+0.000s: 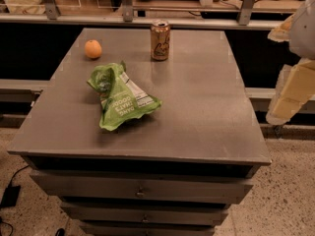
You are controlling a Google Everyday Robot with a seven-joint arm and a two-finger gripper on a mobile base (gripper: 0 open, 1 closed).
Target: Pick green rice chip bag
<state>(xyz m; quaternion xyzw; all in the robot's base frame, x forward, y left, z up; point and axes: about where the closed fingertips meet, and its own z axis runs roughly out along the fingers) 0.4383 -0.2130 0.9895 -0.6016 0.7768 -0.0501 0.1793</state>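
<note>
Table: bag mid, tool off R

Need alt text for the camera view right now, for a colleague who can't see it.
A crumpled green rice chip bag lies left of centre on a grey drawer cabinet, with an orange and an upright tan drink can behind it. The robot's tool hangs beyond the cabinet's right edge, apart from the bag.

Crumpled green rice chip bag, label up
</note>
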